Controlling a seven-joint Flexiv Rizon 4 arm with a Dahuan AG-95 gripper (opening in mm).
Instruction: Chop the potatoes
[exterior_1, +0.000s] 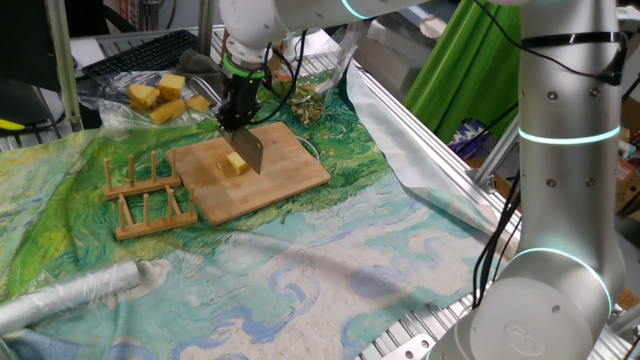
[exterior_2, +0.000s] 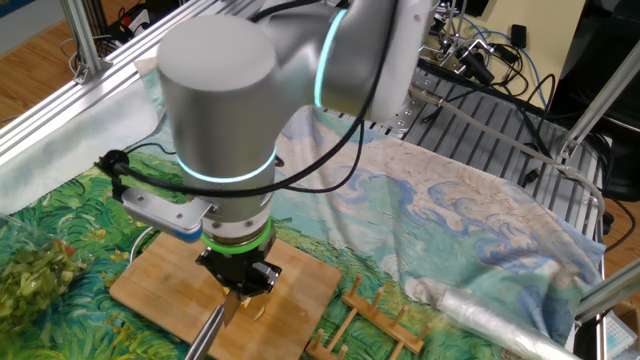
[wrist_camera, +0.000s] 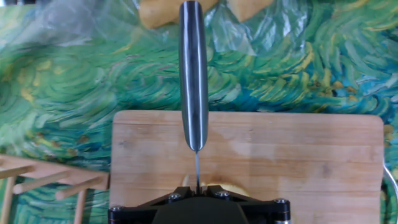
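Note:
A small pale-yellow potato (exterior_1: 234, 165) piece lies near the middle of the wooden board (exterior_1: 290, 175). My gripper (exterior_1: 240, 118) is shut on a knife (exterior_1: 250, 150), whose blade stands edge-down right beside the potato on its right. In the hand view the knife's steel handle (wrist_camera: 193, 74) points away over the board (wrist_camera: 298, 149). Its thin blade runs down into my shut gripper (wrist_camera: 198, 188), and a sliver of potato (wrist_camera: 225, 186) shows just right of it. From the other fixed view my gripper (exterior_2: 238, 278) hangs over the board (exterior_2: 160, 285) and hides the potato.
One wooden rack with two rows of pegs stands left of the board. Larger deep-yellow chunks (exterior_1: 165, 95) lie on clear plastic behind it. A bag of greens (exterior_1: 305, 100) sits at the back. A rolled plastic sheet (exterior_1: 70, 295) lies front left.

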